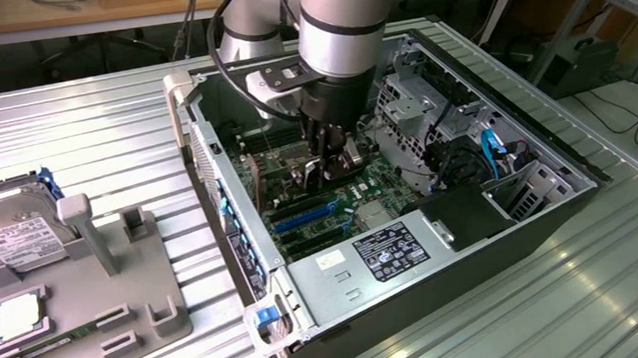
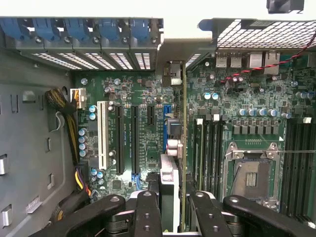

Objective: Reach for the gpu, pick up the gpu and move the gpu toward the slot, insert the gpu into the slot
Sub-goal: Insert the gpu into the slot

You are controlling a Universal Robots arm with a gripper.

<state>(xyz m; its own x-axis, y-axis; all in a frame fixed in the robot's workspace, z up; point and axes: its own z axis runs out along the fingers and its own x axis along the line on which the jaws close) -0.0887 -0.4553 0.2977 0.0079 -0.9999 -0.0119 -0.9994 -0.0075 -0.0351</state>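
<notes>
Black jointed fingers (image 2: pixel 148 212) of the gripper (image 2: pixel 177 210) stand clamped on the gpu (image 2: pixel 184 143), a thin flat dark circuit card seen edge-on in the wrist view, with one finger on each face. In the exterior view the gripper (image 1: pixel 327 168) sits at the centre of the frame. It is low inside the open black and silver computer case (image 1: pixel 508 258), which lies on its side on the ribbed bright metal surface (image 1: pixel 87 129).

Position of the task's thing: the gpu is held on edge over the green motherboard (image 2: pixel 237 98). Its height above the board cannot be told.

Governing relation: the gpu's long axis runs parallel to the slot (image 2: pixel 165 129), a long narrow blue plastic connector. The slot lies just beside the card's edge line, on the side of the black connectors (image 2: pixel 120 140) and the white connector (image 2: pixel 102 136). The square metal CPU socket (image 2: pixel 252 177) lies on the card's other side. Card and slot agree in direction. A slight sideways offset appears, though the viewing angle may account for it. Part of the slot is hidden behind the card.

Judgement: the pick-up is complete and seating is not yet evident.

Elsewhere: a silver hard drive with white label (image 1: pixel 10 233) and a grey plastic fixture (image 1: pixel 115 272) rest at the exterior view's left, well apart from the case.
</notes>
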